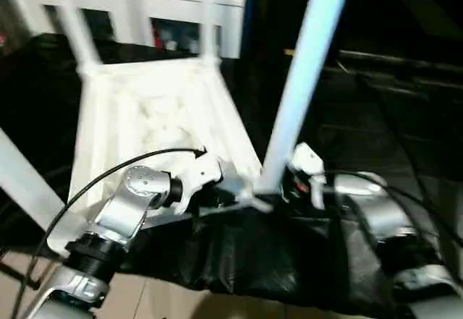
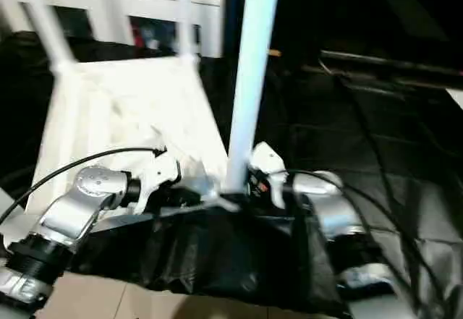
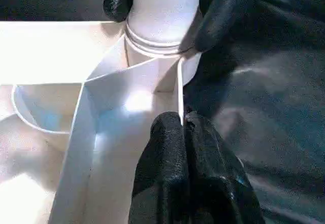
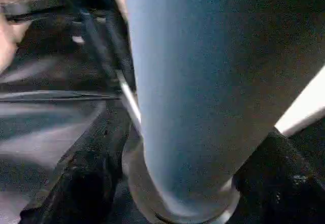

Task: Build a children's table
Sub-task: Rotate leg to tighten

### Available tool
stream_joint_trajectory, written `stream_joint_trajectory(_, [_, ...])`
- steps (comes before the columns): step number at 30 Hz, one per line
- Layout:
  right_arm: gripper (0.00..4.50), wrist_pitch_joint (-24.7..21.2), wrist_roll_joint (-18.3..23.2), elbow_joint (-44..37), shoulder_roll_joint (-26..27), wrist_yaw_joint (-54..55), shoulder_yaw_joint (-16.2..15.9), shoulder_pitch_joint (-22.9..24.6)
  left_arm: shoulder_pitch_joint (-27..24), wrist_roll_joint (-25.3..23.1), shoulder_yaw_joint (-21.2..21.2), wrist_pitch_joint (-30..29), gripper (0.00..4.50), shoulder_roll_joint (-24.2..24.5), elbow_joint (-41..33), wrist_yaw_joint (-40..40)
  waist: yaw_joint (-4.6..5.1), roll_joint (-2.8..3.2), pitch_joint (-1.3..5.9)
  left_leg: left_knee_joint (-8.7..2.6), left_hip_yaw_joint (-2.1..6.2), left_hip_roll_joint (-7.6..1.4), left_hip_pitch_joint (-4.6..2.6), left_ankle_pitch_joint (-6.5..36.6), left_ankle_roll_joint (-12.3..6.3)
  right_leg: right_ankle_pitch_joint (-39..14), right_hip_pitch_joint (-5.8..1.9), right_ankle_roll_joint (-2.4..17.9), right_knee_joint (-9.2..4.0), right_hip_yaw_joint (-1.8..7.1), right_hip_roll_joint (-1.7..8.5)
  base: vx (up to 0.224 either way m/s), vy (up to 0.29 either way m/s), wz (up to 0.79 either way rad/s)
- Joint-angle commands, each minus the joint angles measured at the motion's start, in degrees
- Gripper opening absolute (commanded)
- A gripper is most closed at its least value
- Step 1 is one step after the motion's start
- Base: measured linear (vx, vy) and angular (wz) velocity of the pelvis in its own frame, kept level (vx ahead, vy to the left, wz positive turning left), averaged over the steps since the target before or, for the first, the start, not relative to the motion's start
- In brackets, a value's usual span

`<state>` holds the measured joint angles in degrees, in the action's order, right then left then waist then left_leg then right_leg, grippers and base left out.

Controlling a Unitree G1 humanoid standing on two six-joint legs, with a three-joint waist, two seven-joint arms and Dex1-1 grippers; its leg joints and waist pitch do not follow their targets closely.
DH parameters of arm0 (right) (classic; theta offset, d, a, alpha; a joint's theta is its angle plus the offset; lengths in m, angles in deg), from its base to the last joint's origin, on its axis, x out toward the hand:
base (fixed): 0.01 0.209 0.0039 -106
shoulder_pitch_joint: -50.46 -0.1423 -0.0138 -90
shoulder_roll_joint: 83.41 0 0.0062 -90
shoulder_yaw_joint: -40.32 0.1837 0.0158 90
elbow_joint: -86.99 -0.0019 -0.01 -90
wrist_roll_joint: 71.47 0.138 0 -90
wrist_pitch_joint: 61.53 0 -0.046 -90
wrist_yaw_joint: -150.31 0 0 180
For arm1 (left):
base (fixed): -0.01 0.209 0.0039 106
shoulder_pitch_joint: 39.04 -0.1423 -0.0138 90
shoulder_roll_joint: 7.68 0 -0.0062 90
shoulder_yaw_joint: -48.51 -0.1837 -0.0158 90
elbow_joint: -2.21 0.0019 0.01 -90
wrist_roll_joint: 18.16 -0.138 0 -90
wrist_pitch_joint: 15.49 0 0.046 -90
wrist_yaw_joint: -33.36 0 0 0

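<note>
Now: seating leg (image 1: 304, 80) in tabletop (image 1: 145, 116) corner socket | left gripper (image 3: 183, 127) pinching tabletop rim | right gripper (image 4: 172, 183) spread around leg base | next: likely press home.

The tabletop (image 1: 155, 120) lies upside down on a cloth-covered surface (image 1: 246, 254), its legs (image 1: 304, 73) standing up from the corners. A cabinet (image 1: 137, 8) stands behind it. The left gripper (image 3: 185, 127) sits at the near rim, left of the nearest leg; the right gripper (image 1: 289, 181) sits right of that leg's base.

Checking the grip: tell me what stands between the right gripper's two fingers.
The near leg, at its base; the fingers flank it in the right wrist view.
</note>
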<state>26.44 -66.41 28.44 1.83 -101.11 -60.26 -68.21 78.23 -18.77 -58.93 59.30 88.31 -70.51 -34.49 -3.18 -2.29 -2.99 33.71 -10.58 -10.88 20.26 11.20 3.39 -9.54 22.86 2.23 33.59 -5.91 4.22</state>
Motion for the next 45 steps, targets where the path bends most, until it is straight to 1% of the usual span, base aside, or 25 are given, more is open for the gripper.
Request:
stream_joint_trajectory(1, [3.04, -0.6, 1.1, -2.3, -0.8, -5.8, -3.1, 1.2, 0.4, 1.3, -1.1, 0.6, 0.0, -0.5, -2.1, -0.9, 0.08, 0.3, 3.32, -4.0, 0.95, -3.33, -0.8, 12.0, -3.18, -16.1, -2.77, 11.4, -3.85, 3.71, 4.68, 0.0, 0.0, 0.0])
stream_joint_trajectory(3, [3.04, -0.7, 1.2, -2.6, -1.2, -6.7, -3.3, 1.3, 0.3, 1.5, -1.1, 0.5, 0.0, -0.3, -2.3, -1.4, -0.2, 0.23, 3.43, -3.91, 0.77, -3.29, -0.9, 11.5, -3.22, -15.6, -2.71, 11.4, -3.76, 3.88, 4.69, 0.0, 0.0, 0.0])
stream_joint_trajectory(4, [2.77, -1.2, 1.2, -3.1, -1.9, -8.3, -3.7, 1.5, 0.2, 1.8, -1.2, 0.5, 0.0, 0.1, -2.5, -2.0, -0.18, 0.18, 3.51, -3.89, 0.77, -3.29, -0.66, 10.6, -3.33, -14.5, -2.85, 11.6, -3.53, 3.91, 4.65, 0.0, 0.0, 0.0])
stream_joint_trajectory(8, [2.59, -1.0, 1.0, -3.7, -2.2, -8.6, -4.3, 2.0, 0.0, 1.9, -1.3, 0.5, 0.0, 0.4, -2.6, -2.5, -0.33, 0.06, 3.62, -3.71, 0.63, -3.18, -0.47, 8.7, -3.99, -12.5, -2.92, 11.9, -3.27, 3.92, 4.66, 0.0, 0.0, 0.0])
stream_joint_trajectory(10, [2.29, -0.8, 1.0, -4.0, -2.2, -8.5, -4.4, 2.2, 0.0, 2.0, -1.4, 0.4, 0.0, 0.4, -2.7, -2.3, -0.41, -0.03, 3.59, -3.65, 0.61, -3.1, -0.47, 9.0, -3.97, -13.7, -2.92, 11.5, -3.39, 3.93, 4.73, 0.0, 0.0, 0.0])
stream_joint_trajectory(17, [2.0, -0.4, 0.7, -5.5, 0.2, -4.6, -4.5, 4.0, 0.8, 0.4, -0.6, -0.8, 0.0, -2.0, -1.8, 3.7, -0.47, -0.1, 3.34, -3.71, 0.63, -3.08, -0.66, 11.0, -3.0, -18.1, -2.59, 10.2, -3.83, 3.96, 4.65, 0.0, 0.0, 0.0])
stream_joint_trajectory(18, [1.99, -0.9, 0.4, -4.6, 2.2, -0.1, -3.4, 4.1, 1.1, -0.2, -0.4, -1.7, 0.0, -3.5, -1.6, 6.6, -0.39, -0.18, 3.22, -3.78, 0.7, -3.09, -0.72, 12.0, -2.66, -20.0, -2.53, 9.7, -4.05, 3.92, 4.69, 0.0, 0.0, 0.0])
stream_joint_trajectory(19, [1.98, -1.0, 0.2, -4.2, 3.0, 1.8, -3.0, 4.1, 1.2, -0.4, -0.3, -1.9, 0.0, -4.0, -1.5, 7.7, -0.24, -0.13, 3.1, -3.83, 0.73, -3.11, -0.82, 12.9, -1.98, -21.4, -2.28, 9.3, -4.24, 3.99, 4.66, 0.0, 0.0, 0.0])
stream_joint_trajectory(21, [1.96, -1.4, -1.2, -1.9, 6.1, 10.0, -1.4, 3.6, 1.6, -0.8, 0.2, -3.3, 0.0, -6.5, -1.2, 11.3, 0.27, -0.19, 3.05, -3.99, 1.01, -2.94, -0.54, 14.3, -1.17, -24.4, -2.54, 8.1, -4.46, 3.76, 4.71, 0.0, 0.0, 0.0])
stream_joint_trajectory(22, [1.96, -1.4, -2.1, -0.7, 7.5, 13.8, -0.8, 3.4, 1.9, -1.0, 0.5, -4.0, 0.0, -7.8, -1.0, 13.2, 0.46, -0.2, 2.99, -3.96, 1.1, -2.85, -0.87, 15.5, -0.7, -26.8, -2.26, 7.3, -4.91, 3.64, 4.76, 0.0, 0.0, 0.0])
stream_joint_trajectory(23, [1.96, -1.4, -2.7, 0.2, 8.5, 16.4, -0.4, 3.2, 2.2, -1.2, 0.6, -4.5, 0.0, -8.9, -0.8, 14.7, 0.97, -0.29, 2.87, -3.97, 1.18, -2.71, -0.58, 16.0, -0.39, -28.7, -2.32, 6.5, -5.04, 3.53, 4.77, 0.0, 0.0, 0.0])
stream_joint_trajectory(24, [1.96, -1.4, -2.9, 0.7, 9.0, 17.8, -0.2, 3.1, 2.4, -1.3, 0.7, -4.8, 0.0, -9.5, -0.6, 15.6, 1.16, -0.29, 2.9, -3.98, 1.32, -2.69, -0.57, 16.5, -0.27, -29.7, -2.36, 6.0, -5.19, 3.4, 4.8, 0.0, 0.0, 0.0])
stream_joint_trajectory(25, [1.96, -1.9, -4.4, 4.0, 12.7, 26.3, 0.5, 2.1, 3.2, -2.2, 0.5, -5.4, 0.0, -12.7, 0.5, 19.5, 1.68, -0.22, 2.95, -3.96, 1.42, -2.66, -0.53, 17.2, -0.26, -30.8, -2.25, 5.3, -5.41, 3.33, 4.79, 0.0, 0.0, 0.0])
stream_joint_trajectory(26, [1.96, -1.9, -4.4, 4.0, 12.7, 26.3, 0.5, 2.1, 3.2, -2.2, 0.5, -5.4, 0.0, -12.7, 0.5, 19.5, 2.12, -0.19, 2.84, -3.96, 1.58, -2.52, -0.3, 17.7, -0.04, -32.2, -2.3, 4.6, -5.58, 3.08, 4.75, 0.0, 0.0, 0.0])
stream_joint_trajectory(27, [1.96, -2.0, -5.8, 6.6, 15.7, 32.9, 0.7, 1.1, 3.7, -3.1, -0.1, -5.6, 0.0, -14.7, 1.3, 22.0, 2.27, -0.11, 2.88, -3.94, 1.7, -2.43, -0.17, 18.1, -0.11, -33.1, -2.35, 4.0, -5.78, 2.97, 4.87, 0.0, 0.0, 0.0])
stream_joint_trajectory(29, [1.96, -2.0, -6.4, 7.8, 17.3, 35.7, 0.9, 0.4, 3.9, -4.0, -0.7, -5.4, 0.0, -15.3, 1.7, 23.0, 2.82, -0.14, 2.88, -3.74, 1.82, -2.24, -0.51, 19.4, -0.03, -35.4, -1.96, 3.2, -6.26, 2.71, 4.95, 0.0, 0.0, 0.0])
stream_joint_trajectory(30, [1.96, -2.2, -6.6, 8.7, 18.5, 37.5, 1.1, -0.1, 4.0, -4.5, -1.4, -5.1, 0.0, -15.6, 1.8, 23.3, 3.03, -0.17, 2.92, -3.74, 1.85, -2.19, -0.47, 19.4, -0.15, -35.4, -1.99, 3.1, -6.36, 2.73, 4.92, 0.0, 0.0, 0.0])
stream_joint_trajectory(32, [1.96, -2.0, -6.8, 10.4, 21.2, 39.1, 1.5, -1.5, 3.8, -5.5, -2.3, -5.1, 0.0, -16.4, 1.5, 23.6, 3.26, -0.1, 3.01, -3.89, 1.91, -2.34, -0.28, 18.9, -0.74, -32.8, -2.04, 3.9, -6.16, 2.87, 4.9, 0.0, 0.0, 0.0])
stream_joint_trajectory(34, [1.96, -1.5, -6.3, 10.5, 21.7, 38.3, 1.4, -1.7, 3.6, -5.6, -2.5, -5.1, 0.0, -16.4, 1.3, 23.4, 3.35, 0.04, 3.01, -3.93, 1.88, -2.44, -0.48, 19.4, -0.86, -31.5, -1.91, 4.5, -6.06, 2.9, 4.81, 0.0, 0.0, 0.0])
stream_joint_trajectory(35, [1.96, -1.0, -5.3, 10.5, 22.0, 36.9, 1.7, -2.0, 3.6, -5.9, -2.6, -5.0, 0.0, -16.3, 1.3, 23.4, 3.41, 0.02, 3.06, -4.05, 1.84, -2.6, -0.39, 19.0, -1.15, -28.5, -2.02, 5.7, -5.65, 3.12, 4.76, 0.0, 0.0, 0.0])
stream_joint_trajectory(36, [2.31, -0.9, -4.5, 10.4, 22.1, 36.1, 2.1, -2.0, 3.5, -6.1, -2.5, -4.8, 0.0, -16.2, 1.4, 23.5, 3.45, 0.04, 3.04, -4.07, 1.79, -2.61, -0.36, 19.0, -1.21, -27.7, -2.02, 6.1, -5.59, 3.15, 4.73, 0.0, 0.0, 0.0])
stream_joint_trajectory(38, [2.66, -1.1, -3.4, 10.3, 22.1, 35.3, 2.8, -2.1, 3.5, -6.2, -2.5, -4.2, 0.0, -15.8, 1.4, 23.3, 3.45, -0.13, 3.04, -4.03, 1.67, -2.61, -0.45, 19.2, -1.51, -26.7, -2.01, 6.9, -5.42, 3.25, 4.76, 0.0, 0.0, 0.0])
stream_joint_trajectory(39, [2.68, -1.1, -2.3, 9.8, 21.3, 33.3, 3.3, -2.0, 3.1, -6.0, -2.3, -3.5, 0.0, -14.9, 1.2, 22.7, 3.45, -0.1, 3.04, -4.04, 1.6, -2.61, -0.36, 18.9, -1.62, -26.3, -2.06, 7.2, -5.41, 3.32, 4.76, 0.0, 0.0, 0.0])
stream_joint_trajectory(42, [3.01, -0.1, -2.6, 9.2, 18.9, 30.9, 3.0, -1.7, 2.6, -5.5, -1.9, -1.9, 0.0, -13.5, 0.9, 20.6, 3.4, -0.08, 3.12, -4.07, 1.6, -2.69, -0.26, 18.1, -1.79, -25.1, -2.19, 7.6, -5.22, 3.41, 4.79, 0.0, 0.0, 0.0])
stream_joint_trajectory(45, [3.23, 1.2, -3.2, 8.4, 15.6, 27.6, 2.2, -1.4, 2.1, -4.4, -1.5, -0.7, 0.0, -11.8, 0.1, 17.8, 3.26, -0.01, 3.28, -4.01, 1.44, -2.77, -0.15, 16.6, -2.16, -21.5, -2.39, 8.8, -4.85, 3.56, 4.8, 0.0, 0.0, 0.0])
